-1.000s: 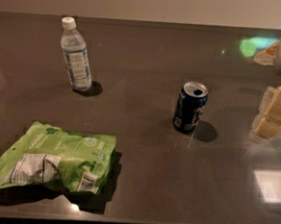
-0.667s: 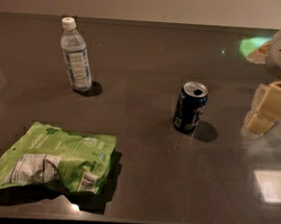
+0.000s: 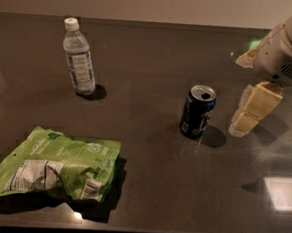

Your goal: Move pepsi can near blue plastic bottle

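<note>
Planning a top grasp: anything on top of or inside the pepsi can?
Nothing sits on the pepsi can. Its top is opened and shows a dark hole; the contents are hidden. The hand hangs at picture right, apart from it.

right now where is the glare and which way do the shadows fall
Camera view: dim; a white glare patch sits on the table at lower right, a green glint at upper right. The pepsi can, blue plastic bottle and green bag cast shadows rightward. The gripper hangs right of the can, apart from it.
</note>
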Tool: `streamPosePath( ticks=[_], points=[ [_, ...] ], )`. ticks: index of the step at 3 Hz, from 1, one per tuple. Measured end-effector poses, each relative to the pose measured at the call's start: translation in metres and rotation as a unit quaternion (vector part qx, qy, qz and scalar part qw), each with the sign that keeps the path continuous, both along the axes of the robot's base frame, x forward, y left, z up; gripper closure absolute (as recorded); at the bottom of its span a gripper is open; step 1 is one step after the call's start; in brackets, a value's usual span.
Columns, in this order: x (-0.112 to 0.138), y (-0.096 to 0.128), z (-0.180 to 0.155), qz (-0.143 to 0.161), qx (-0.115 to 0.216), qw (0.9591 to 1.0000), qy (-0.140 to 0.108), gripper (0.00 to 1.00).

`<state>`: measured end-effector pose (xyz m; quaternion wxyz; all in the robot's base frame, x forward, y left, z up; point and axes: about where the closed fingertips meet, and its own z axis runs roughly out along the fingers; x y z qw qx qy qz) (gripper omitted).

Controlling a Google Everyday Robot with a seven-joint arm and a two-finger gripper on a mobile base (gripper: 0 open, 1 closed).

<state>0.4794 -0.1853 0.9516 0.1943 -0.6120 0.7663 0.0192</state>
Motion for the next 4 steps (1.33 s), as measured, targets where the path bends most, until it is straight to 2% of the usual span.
streamPosePath(
  ticks=[3, 4],
  points=[
    [0.026, 0.043, -0.032, 0.032, 0.054, 0.9976, 0.028, 0.0],
    [0.028, 0.052, -0.04, 0.041, 0.064, 0.9963, 0.04, 0.16]
  ],
)
